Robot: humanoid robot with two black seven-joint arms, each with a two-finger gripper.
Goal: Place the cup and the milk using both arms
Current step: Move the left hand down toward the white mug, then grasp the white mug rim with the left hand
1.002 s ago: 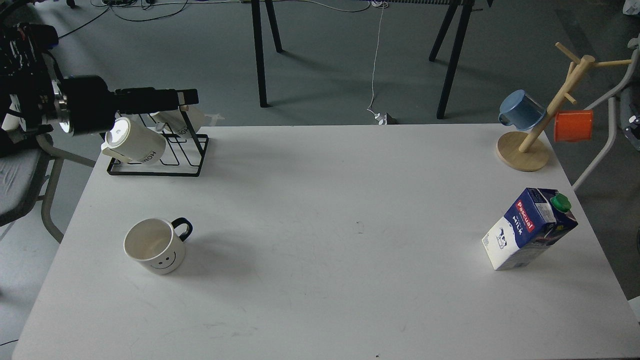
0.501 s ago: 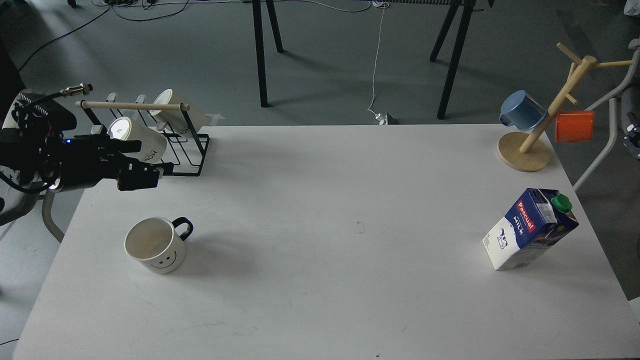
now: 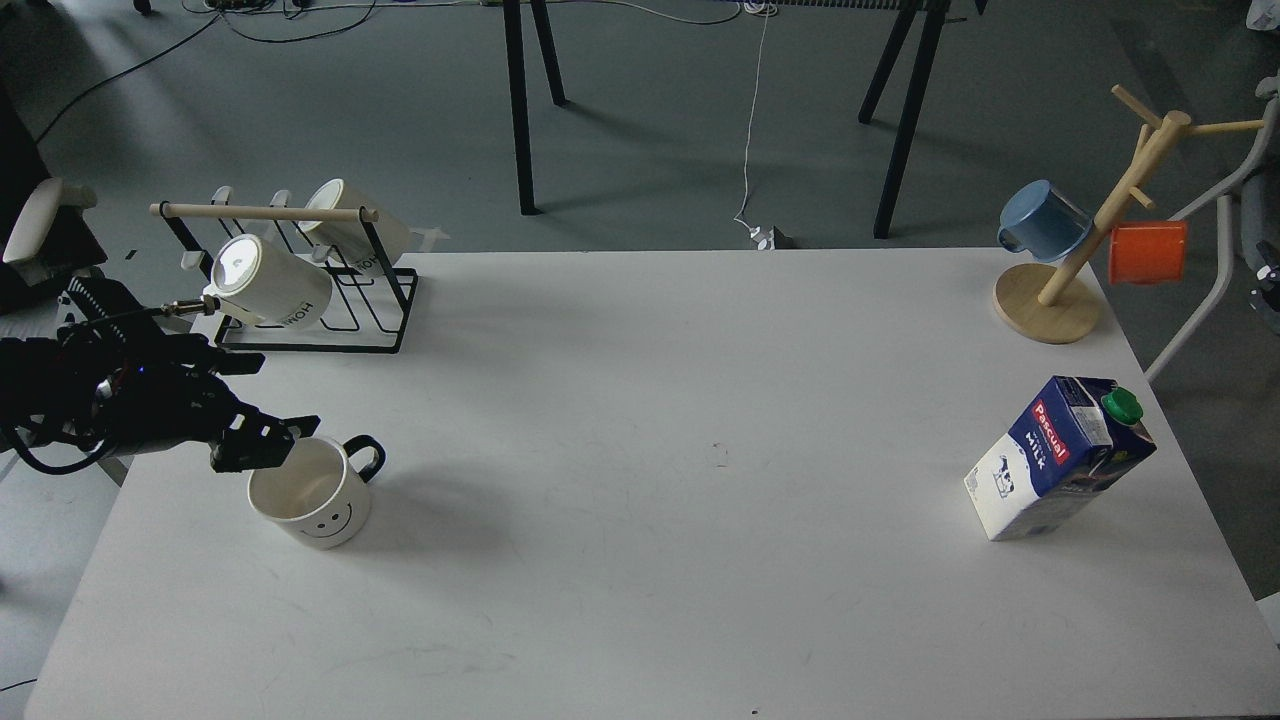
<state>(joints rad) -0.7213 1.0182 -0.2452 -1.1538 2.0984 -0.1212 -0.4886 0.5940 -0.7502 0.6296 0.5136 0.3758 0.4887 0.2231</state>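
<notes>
A gable-top milk carton point(image 3: 1058, 458) standing at the right side of the white worktop point(image 3: 650, 480) carries the brand name "Pascual" in white letters on a red label, with the word "MILK" printed in white beneath it on the dark blue panel. On the wire rack point(image 3: 300, 290) at the far left corner, a white mug point(image 3: 268, 282) lying on its side shows part of the dark lettering "HOME" near its rim. The cup point(image 3: 308, 492) at front left bears a drawn black smiley face, no words.
</notes>
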